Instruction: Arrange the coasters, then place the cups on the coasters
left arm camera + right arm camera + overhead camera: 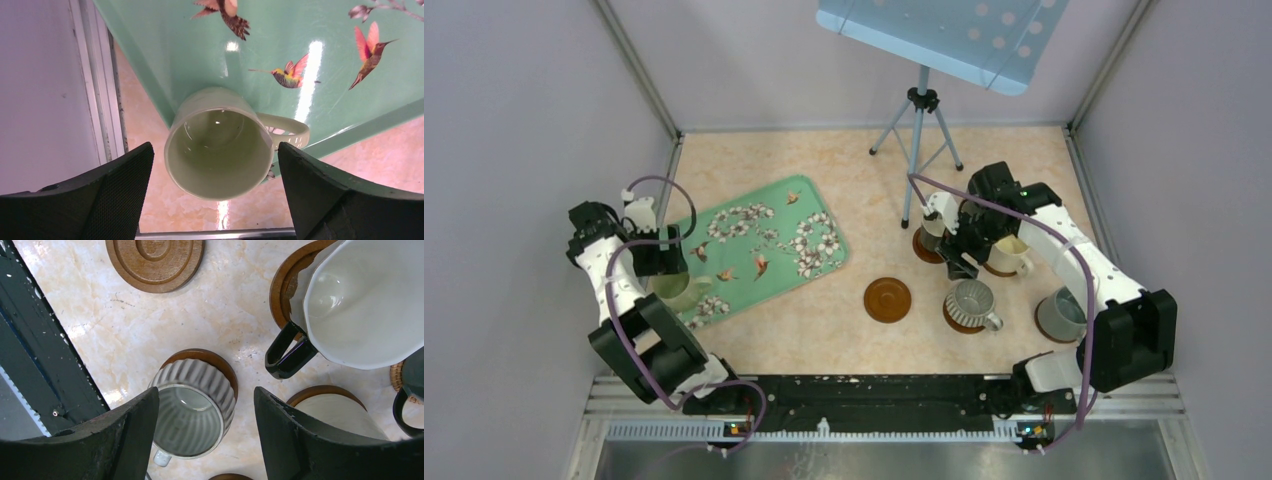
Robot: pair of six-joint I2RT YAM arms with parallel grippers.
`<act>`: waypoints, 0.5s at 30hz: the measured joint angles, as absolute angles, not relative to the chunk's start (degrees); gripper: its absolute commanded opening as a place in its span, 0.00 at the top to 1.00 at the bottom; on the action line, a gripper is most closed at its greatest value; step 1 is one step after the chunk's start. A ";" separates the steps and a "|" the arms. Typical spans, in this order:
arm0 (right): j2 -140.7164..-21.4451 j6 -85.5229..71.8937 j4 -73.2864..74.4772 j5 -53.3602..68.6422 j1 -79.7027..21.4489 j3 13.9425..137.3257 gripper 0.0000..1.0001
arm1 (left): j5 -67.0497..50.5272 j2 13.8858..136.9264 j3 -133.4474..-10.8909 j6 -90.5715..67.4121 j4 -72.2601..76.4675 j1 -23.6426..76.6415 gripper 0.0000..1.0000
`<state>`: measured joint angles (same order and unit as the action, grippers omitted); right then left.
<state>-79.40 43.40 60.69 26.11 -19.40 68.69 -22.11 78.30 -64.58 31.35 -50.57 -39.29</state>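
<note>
A pale green cup (pixel 218 150) stands upright at the near corner of the green floral tray (pixel 300 30). My left gripper (pixel 215 146) is open above it, fingers only just clear on both sides; from above, that gripper (pixel 664 258) hides part of the cup (pixel 682 292). My right gripper (pixel 206 391) is open and empty over the ribbed grey cup (pixel 192 405), which sits on a coaster (pixel 222 365). A dark cup with cream inside (pixel 360 305) and a cream cup (pixel 340 412) stand on coasters too. One brown coaster (pixel 887 299) lies bare.
A grey-blue cup (pixel 1059 313) stands at the right near my right arm. A tripod (pixel 916 130) carrying a blue perforated panel stands at the back. The left wall rail (pixel 95 80) runs close beside the tray. The black base rail (pixel 35 350) borders the near edge.
</note>
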 measured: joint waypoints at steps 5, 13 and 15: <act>-79.40 43.40 60.73 26.00 -19.40 68.69 0.32 | -19.77 78.30 -61.23 31.90 -50.06 -39.31 0.01; -79.42 43.40 60.84 25.89 -19.40 68.69 0.32 | -19.86 78.30 -59.68 32.97 -49.47 -39.31 0.01; -79.42 43.40 60.84 25.76 -19.40 68.69 0.32 | -20.49 78.30 -59.42 33.21 -49.28 -39.31 0.01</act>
<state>-79.42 43.40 60.84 25.76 -19.40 68.69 -20.49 78.30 -59.42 33.21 -49.28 -39.31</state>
